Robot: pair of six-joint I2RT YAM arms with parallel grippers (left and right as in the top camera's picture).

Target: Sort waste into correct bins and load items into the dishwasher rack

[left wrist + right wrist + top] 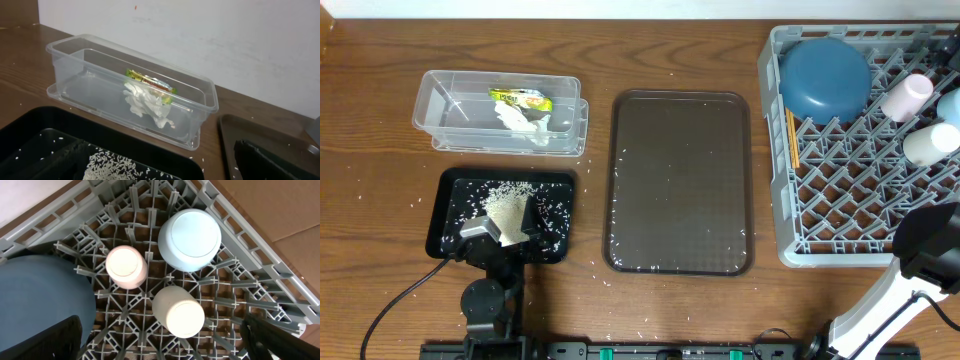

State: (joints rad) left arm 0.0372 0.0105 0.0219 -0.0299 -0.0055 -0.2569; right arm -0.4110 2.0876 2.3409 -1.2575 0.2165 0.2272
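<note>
ok, both jaws wide open, empty. left gripper (508,222) over rice (503,197) in black tray (455,200), napkin (525,125) and wrapper (520,98) in clear tub (435,100) just ahead. right gripper (162,345) above 3 cups (190,239) in rack (235,225), bowl (40,305) beside.

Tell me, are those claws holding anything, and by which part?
Nothing. The left claw, over the black tray, and the right claw, over the rack, are open and empty.
</note>
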